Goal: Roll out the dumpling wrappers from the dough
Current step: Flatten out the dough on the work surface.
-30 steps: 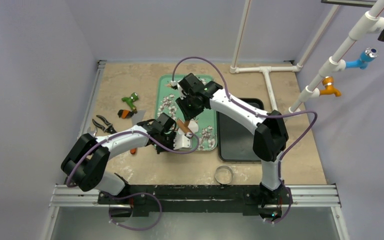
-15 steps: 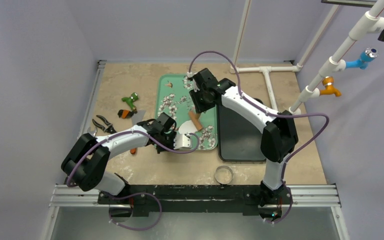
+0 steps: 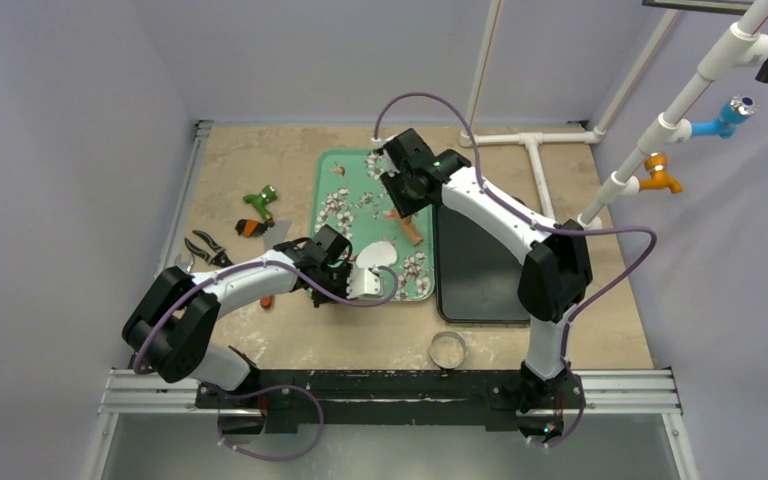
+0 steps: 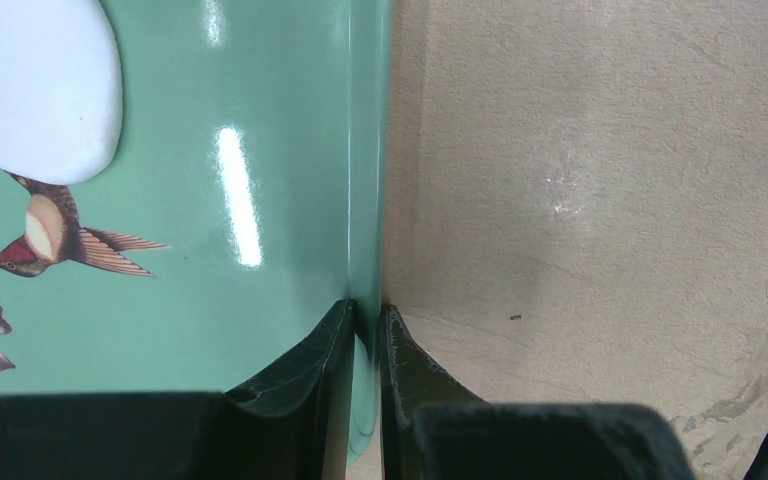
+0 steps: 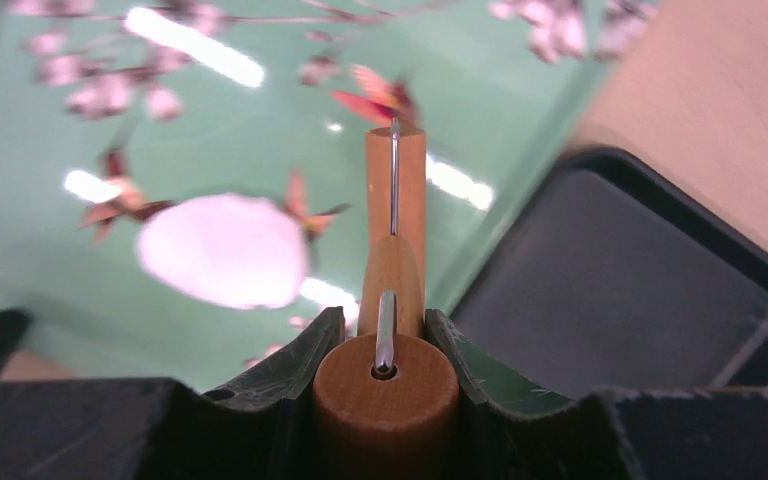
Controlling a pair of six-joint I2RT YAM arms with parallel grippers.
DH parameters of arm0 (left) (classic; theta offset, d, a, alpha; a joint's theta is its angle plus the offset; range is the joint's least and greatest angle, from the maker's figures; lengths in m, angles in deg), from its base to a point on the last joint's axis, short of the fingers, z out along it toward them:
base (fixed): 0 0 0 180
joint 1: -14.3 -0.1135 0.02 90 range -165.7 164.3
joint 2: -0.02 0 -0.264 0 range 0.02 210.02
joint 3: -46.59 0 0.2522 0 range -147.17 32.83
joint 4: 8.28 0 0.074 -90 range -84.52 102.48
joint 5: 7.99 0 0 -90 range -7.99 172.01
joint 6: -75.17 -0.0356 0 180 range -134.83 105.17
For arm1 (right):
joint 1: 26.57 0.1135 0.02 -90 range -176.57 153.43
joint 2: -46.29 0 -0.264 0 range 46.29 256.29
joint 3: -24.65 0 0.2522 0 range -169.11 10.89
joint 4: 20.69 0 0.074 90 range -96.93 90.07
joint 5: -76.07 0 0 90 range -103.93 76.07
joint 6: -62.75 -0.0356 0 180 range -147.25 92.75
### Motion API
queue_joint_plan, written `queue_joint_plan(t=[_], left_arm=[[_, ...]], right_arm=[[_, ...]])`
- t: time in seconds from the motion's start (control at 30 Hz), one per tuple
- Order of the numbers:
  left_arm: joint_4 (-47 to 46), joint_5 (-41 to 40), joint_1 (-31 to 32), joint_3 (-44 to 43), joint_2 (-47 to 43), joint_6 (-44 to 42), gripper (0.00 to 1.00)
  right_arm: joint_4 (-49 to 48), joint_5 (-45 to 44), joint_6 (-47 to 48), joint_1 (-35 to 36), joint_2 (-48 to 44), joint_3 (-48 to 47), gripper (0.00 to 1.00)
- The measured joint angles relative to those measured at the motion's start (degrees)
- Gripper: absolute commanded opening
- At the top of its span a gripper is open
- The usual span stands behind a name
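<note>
The dough [image 3: 375,253] lies on the green flowered tray [image 3: 318,215] as a flattened white oval, also visible in the left wrist view [image 4: 30,90] and the right wrist view [image 5: 225,250]. No separate dumpling wrappers show. My right gripper [image 3: 405,205] is shut on a wooden rolling pin [image 5: 392,260], held above the tray's right side, clear of the dough; the pin [image 3: 412,230] points toward the black tray. My left gripper [image 4: 368,320] is shut on the green tray's near rim [image 4: 365,200], one finger inside and one outside.
A black tray [image 3: 475,260] sits right of the green one. A metal ring cutter [image 3: 447,349] lies near the front edge. A green toy drill [image 3: 260,203] and pliers [image 3: 205,250] lie to the left. White pipes [image 3: 535,150] run along the back right.
My right arm has swung the rolling pin off the dough, rightward toward the green tray's right edge. The left gripper has stayed clamped on the tray rim.
</note>
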Motion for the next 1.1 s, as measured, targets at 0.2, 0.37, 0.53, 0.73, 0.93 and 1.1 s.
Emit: queue_joint_plan(t=[0.2,0.37,0.53,0.73,0.93,1.1], left_arm=[[0.22,0.02,-0.07,0.0,0.0,0.02,0.0],[0.22,0.02,-0.07,0.0,0.0,0.02,0.0],[0.2,0.13,-0.13,0.0,0.0,0.02,0.0],[0.2,0.26,-0.26,0.0,0.0,0.02,0.0],[0.2,0.26,-0.26,0.0,-0.02,0.02,0.0],[0.2,0.33,-0.26,0.0,0.0,0.02,0.0]], right_arm=[[1.14,10.12,1.86,7.26,-0.02,-5.77,0.0],[2.64,13.31,1.88,8.7,0.61,-7.52,0.0],[3.32,12.17,1.77,7.8,5.81,-7.5,0.0],[4.31,10.69,-0.42,6.86,7.23,-9.05,0.0],[1.9,6.19,-2.67,4.39,3.41,-4.15,0.0],[2.16,-2.23,-1.07,-0.17,3.91,-2.23,0.0]])
